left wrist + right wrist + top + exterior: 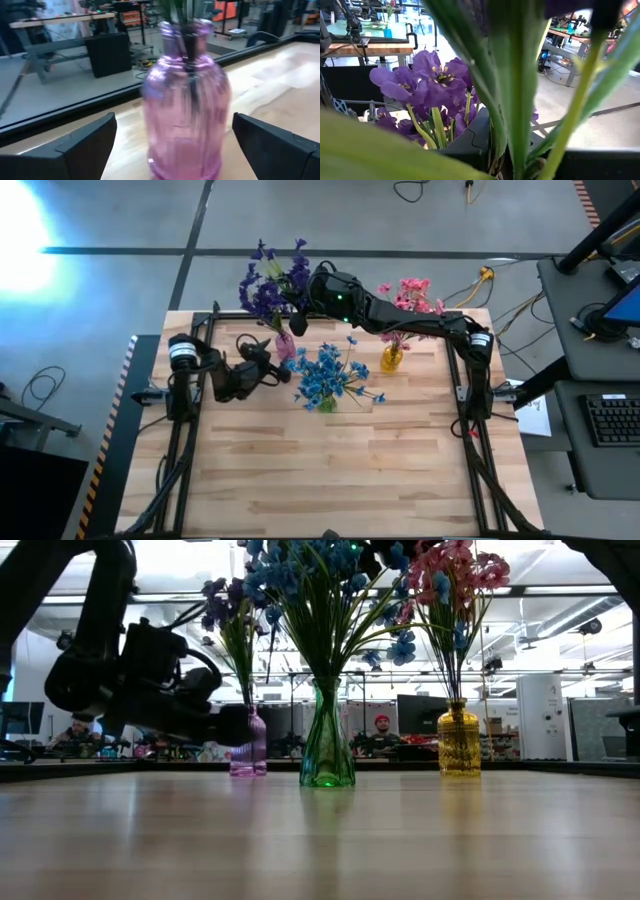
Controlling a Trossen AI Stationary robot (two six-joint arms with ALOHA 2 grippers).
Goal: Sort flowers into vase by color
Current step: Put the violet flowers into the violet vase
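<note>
Far left on the wooden table (330,470): left arm, low over the boards and reaching toward the middle. At its end, left gripper (278,368), spread wide and holding nothing. Frames the pink vase (185,100) with one dark finger (85,145) on either side, each apart from the glass in the left wrist view. Hangs level with the vase's upper body in the low view.

Next, that pink vase itself, upright near the table's far edge and leftmost of the three vases. Carries the purple flowers (268,288), with stems down through the neck and blossoms fanning up and toward the far edge.

Directly over the vase mouth: right gripper (297,326), at the end of the right arm that stretches in across the far side from the right. Closed tight. Sits right in among the purple sprigs, with green stems and leaves filling the right wrist view and purple blossoms (432,75) just past the fingertips. Cannot tell whether a stem is pinched there or merely alongside.

Further right and nearer the table's middle: green vase (327,740), upright, full of blue flowers (328,375) spreading wide.

Right again: yellow vase (459,745), upright, holding pink flowers (412,292), with the right arm crossing just beyond it.
</note>
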